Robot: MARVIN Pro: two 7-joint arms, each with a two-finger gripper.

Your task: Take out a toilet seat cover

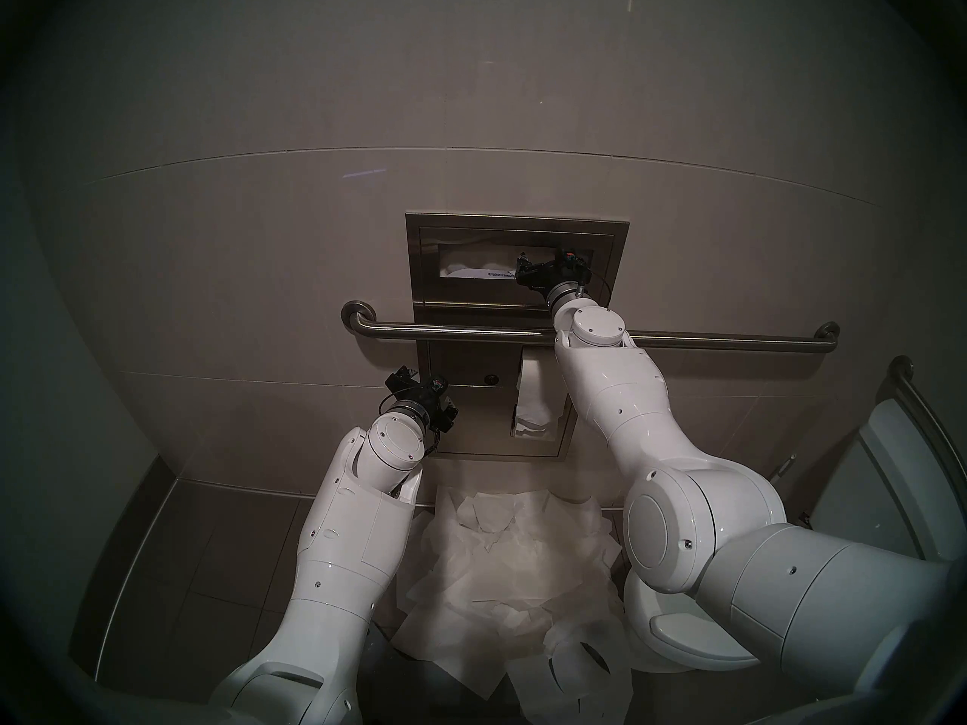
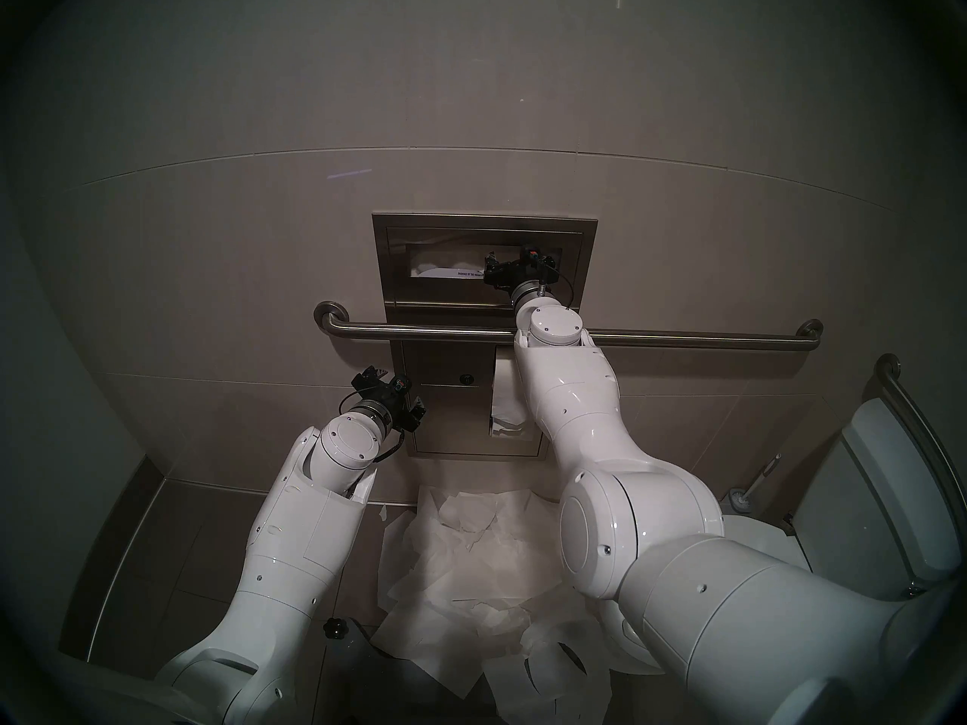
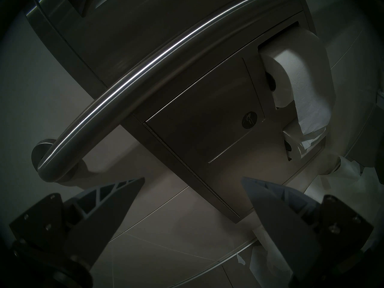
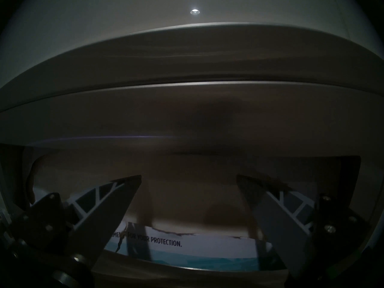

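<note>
While right hand (image 4: 189, 198) gapes at dispenser slot (image 1: 471, 269) | contact unclear | left hand (image 3: 193, 190) clear

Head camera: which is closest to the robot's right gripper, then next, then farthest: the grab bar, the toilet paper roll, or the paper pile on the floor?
From the right gripper, up at the dispenser slot:
1. Grab bar, just below it on the wall.
2. Toilet paper roll, lower, under the bar.
3. Paper pile, far down on the floor.
</note>
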